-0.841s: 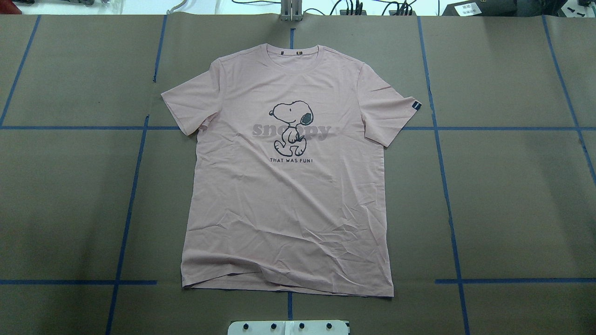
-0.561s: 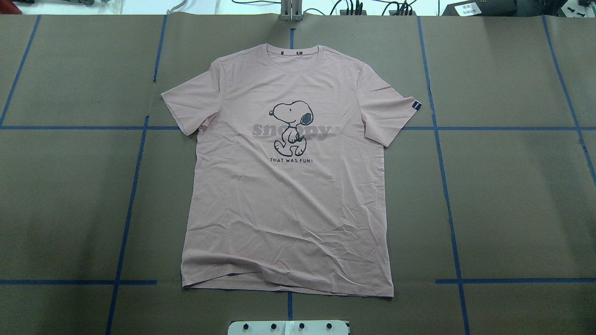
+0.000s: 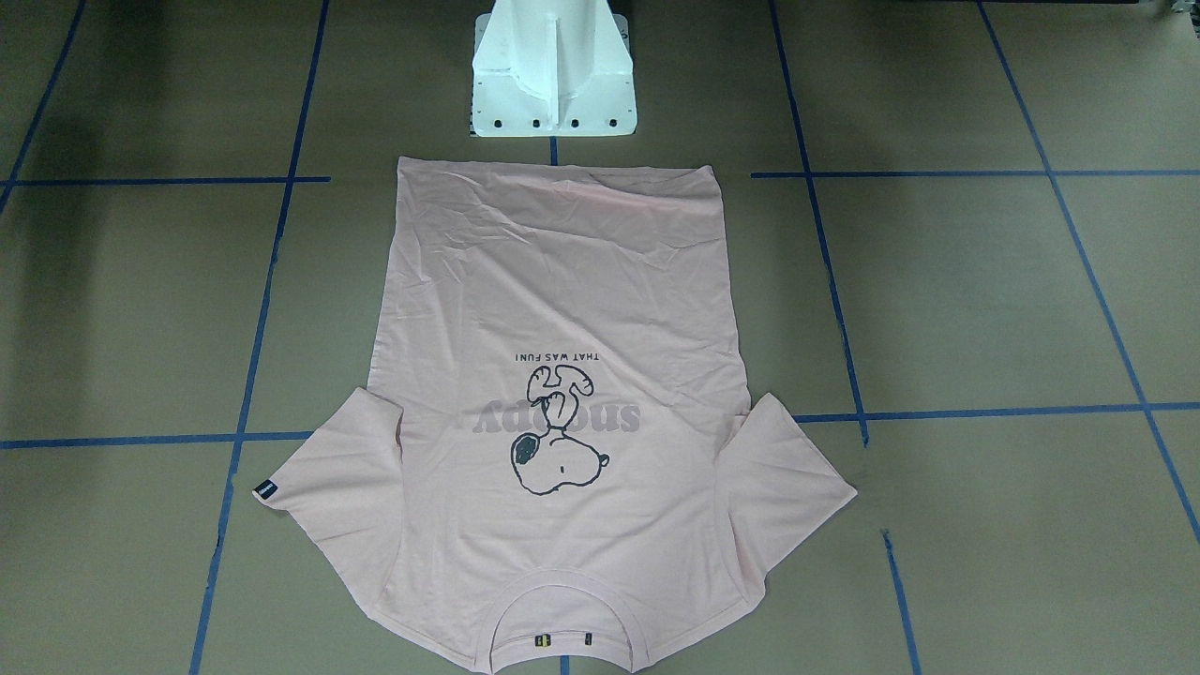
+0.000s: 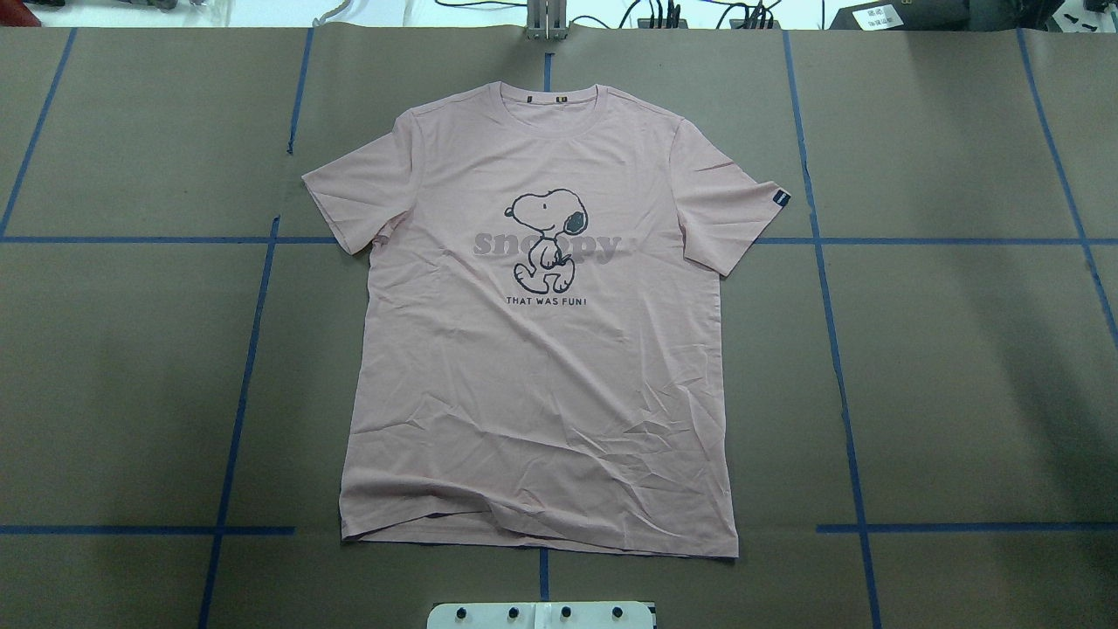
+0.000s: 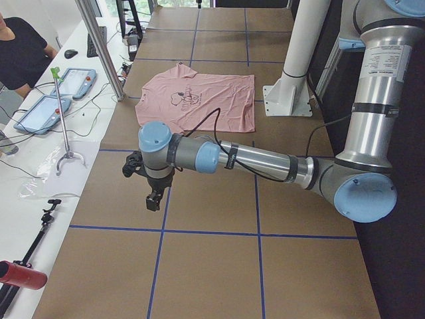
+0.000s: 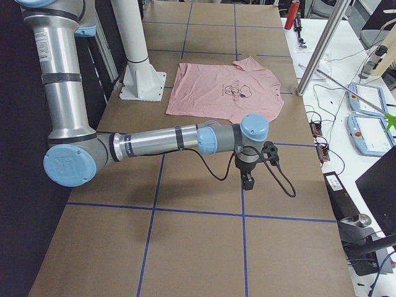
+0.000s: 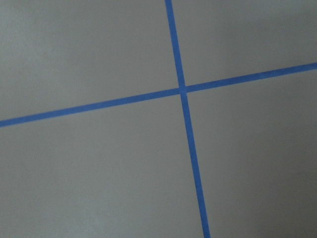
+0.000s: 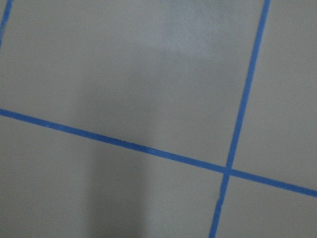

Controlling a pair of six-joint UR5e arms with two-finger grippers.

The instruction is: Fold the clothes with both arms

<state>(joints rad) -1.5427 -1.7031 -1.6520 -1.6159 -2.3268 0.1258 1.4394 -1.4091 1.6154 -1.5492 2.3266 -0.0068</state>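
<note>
the pink t-shirt (image 4: 541, 349) lies flat, print up, in the middle of the brown paper table cover (image 4: 961, 367). its long axis runs straight out from the robot: the hem is just beside the white pedestal (image 3: 553, 75) and the collar (image 4: 548, 105) is at the far edge. both sleeves are spread out. across the cartoon dog is grey "snoopy" (image 4: 546, 247), with "that was fun!" (image 4: 547, 302) under it. a small dark tag (image 4: 782, 198) on one sleeve is too small to read. blue tape lines (image 4: 834, 349) cross the paper. the left gripper (image 5: 153, 203) and right gripper (image 6: 247, 183) hang over bare paper well apart from the shirt. whether their jaws are parted or closed i cannot tell.
</note>
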